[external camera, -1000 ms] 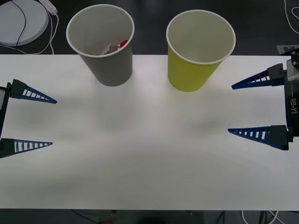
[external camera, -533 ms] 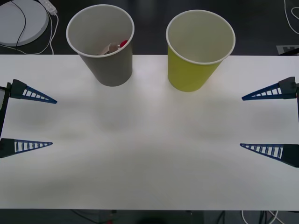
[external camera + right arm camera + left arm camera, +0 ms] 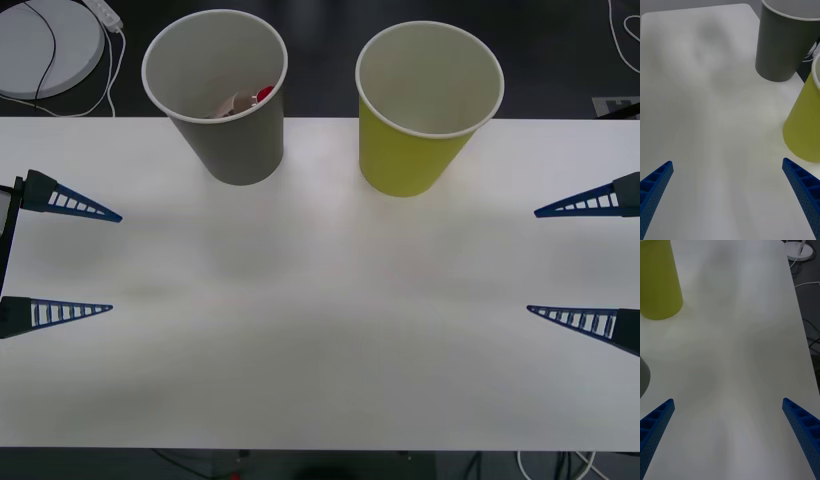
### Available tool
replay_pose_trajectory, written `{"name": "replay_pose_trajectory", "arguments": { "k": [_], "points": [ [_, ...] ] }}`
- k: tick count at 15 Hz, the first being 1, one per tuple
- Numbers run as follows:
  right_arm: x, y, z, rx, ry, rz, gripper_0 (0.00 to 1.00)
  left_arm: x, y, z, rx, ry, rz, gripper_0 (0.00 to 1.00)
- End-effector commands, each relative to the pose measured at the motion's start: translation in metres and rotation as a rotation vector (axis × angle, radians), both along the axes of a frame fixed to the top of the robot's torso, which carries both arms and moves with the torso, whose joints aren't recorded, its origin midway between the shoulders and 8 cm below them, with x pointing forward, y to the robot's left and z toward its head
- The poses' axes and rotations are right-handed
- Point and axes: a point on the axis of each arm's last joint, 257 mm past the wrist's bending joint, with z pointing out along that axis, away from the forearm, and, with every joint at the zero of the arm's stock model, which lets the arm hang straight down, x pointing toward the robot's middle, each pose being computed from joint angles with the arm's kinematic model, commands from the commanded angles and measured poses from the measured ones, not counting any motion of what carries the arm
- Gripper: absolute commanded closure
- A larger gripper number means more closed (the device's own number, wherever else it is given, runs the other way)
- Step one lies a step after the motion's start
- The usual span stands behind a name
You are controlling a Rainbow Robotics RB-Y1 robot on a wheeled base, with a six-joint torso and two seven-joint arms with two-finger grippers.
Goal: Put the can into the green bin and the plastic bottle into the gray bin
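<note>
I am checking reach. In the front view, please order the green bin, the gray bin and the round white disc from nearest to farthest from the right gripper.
From the right gripper:
1. Green bin, right of centre.
2. Gray bin, left of centre.
3. Round white disc, far left corner, beyond the table.

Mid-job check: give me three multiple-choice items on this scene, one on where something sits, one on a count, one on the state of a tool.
1. Where is the plastic bottle?
A. On the table between the bins
B. Inside the gray bin
C. Held by the left tool

2. How many bins stand on the table?
A. One
B. Two
C. Three

3. What state is the right tool in?
A. Open and empty
B. Shut on the bottle
C. Shut on a can

Answers:
1. B: its red cap shows inside the gray bin in the front view.
2. B: the gray bin and the green bin stand side by side at the far edge.
3. A: the right tool at the table's right edge has its fingers wide apart with nothing between, as has the left tool at the left edge.
</note>
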Motion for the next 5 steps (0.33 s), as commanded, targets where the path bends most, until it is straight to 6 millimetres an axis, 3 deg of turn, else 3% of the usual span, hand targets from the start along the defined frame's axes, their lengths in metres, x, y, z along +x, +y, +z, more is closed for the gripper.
{"name": "replay_pose_trajectory", "arguments": {
  "k": [1,5],
  "points": [
    [0.0022,-0.0016,0.0009,-0.003,-0.004,-0.003,0.0,0.0,0.0,0.0,0.0,0.0,0.0,0.0],
    [0.0021,-0.0017,0.0009,-0.001,0.001,-0.005,0.0,0.0,0.0,0.0,0.0,0.0,0.0,0.0]
  ]
}}
